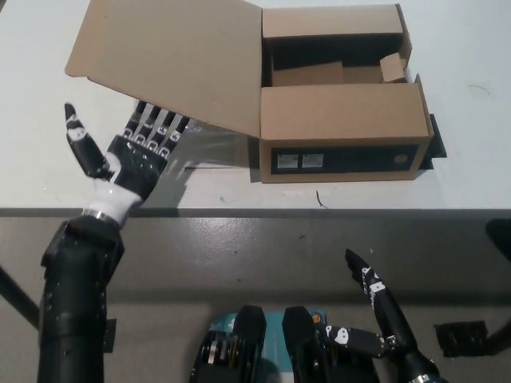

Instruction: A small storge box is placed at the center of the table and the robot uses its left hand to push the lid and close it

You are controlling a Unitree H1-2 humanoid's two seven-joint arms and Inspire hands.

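Cardboard storage box (pixel 343 120) sits near the middle of the white table (pixel 48 159), its body open at the top, with two short flaps folded part-way over the opening and a dark hollow showing between them. Its big lid (pixel 172 56) is swung out to the robot's left and hangs tilted above the tabletop, hinged along the box's left wall. The left hand (pixel 132 155) is spread open and holds nothing; its fingertips (pixel 160 120) reach under the lid's lower edge, touching it or nearly so, while the thumb points away to the outside. The right hand (pixel 375 319) rests low beyond the table's near edge, loosely open, out of the work. Closing has not yet begun. The risk, as I judge it, is that a push aimed too flat would shove the whole light box sideways across the smooth table instead of turning the lid on its hinge. The fingertips could also slip off the thin edge, letting the lid drop back. The raised inner flaps might catch the lid as it swings over.
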